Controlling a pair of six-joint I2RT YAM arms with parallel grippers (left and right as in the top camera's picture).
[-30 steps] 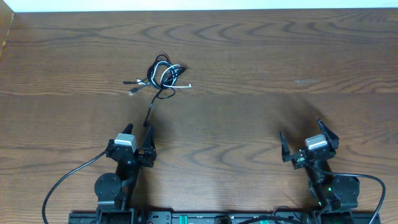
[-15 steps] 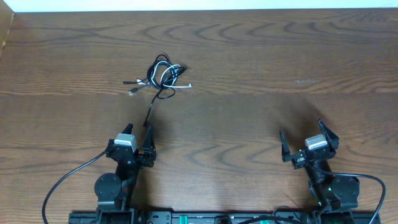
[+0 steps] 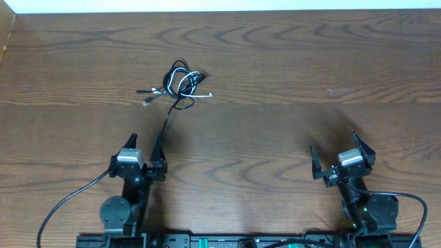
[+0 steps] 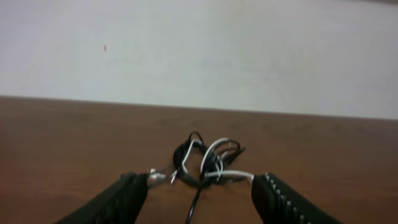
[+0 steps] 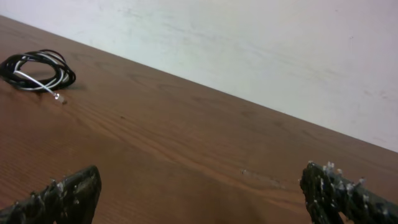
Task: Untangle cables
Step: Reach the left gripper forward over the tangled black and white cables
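On table [image 3: 310, 55], tangled cables [image 3: 180, 84]; L tool [image 3: 146, 140] & R tool [image 3: 333, 142] wide open, empty.

A: What sort of place is this?
B: A robotics lab bench, I'd say. My left arm [image 3: 118, 212] and right arm [image 3: 375, 212] sit on a black rail [image 3: 172, 240] at the near edge of a wood-grain table [image 3: 289, 62], with a plain white wall [image 4: 249, 50] on the far side.

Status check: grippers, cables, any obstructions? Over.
Left gripper open, empty, facing the cable bundle; black tail trails toward it. Right gripper open, empty, well off. Bundle tangled, untouched. Nothing in the way.
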